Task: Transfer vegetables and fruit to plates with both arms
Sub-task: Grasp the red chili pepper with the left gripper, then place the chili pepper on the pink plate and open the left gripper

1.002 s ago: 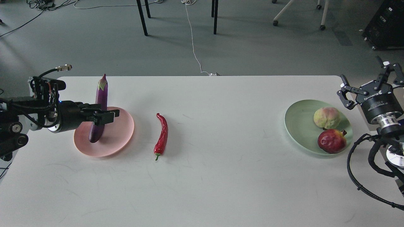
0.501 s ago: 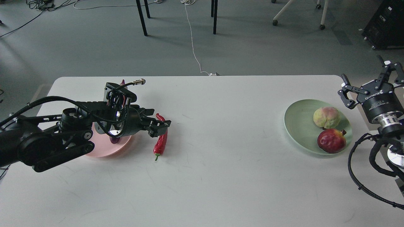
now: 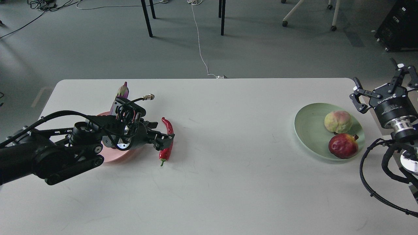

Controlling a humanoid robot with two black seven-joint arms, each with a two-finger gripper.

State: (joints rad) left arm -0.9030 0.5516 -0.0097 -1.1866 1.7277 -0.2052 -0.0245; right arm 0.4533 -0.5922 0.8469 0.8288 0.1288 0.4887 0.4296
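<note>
My left gripper (image 3: 162, 137) is low over the table with its fingers spread at the middle of the red chili pepper (image 3: 168, 126), which lies on the table. The purple eggplant (image 3: 121, 94) leans on the pale pink plate (image 3: 112, 155); my left arm hides most of both. The mint green plate (image 3: 310, 127) at the right holds the pale yellow-green fruit (image 3: 338, 121) and the dark red pomegranate (image 3: 343, 146). My right gripper (image 3: 380, 83) is open and empty, just beyond the green plate's right rim.
The white table (image 3: 228, 182) ends at its far edge, where a white cable (image 3: 200, 49) runs over the floor. Black chair legs (image 3: 147, 19) stand further back. My right arm's black cable loop (image 3: 365, 176) hangs over the table's right edge.
My left gripper let go of the upright eggplant, which now leans on the pink plate. It swung right and came down at the chili pepper. The right arm has stayed put.
</note>
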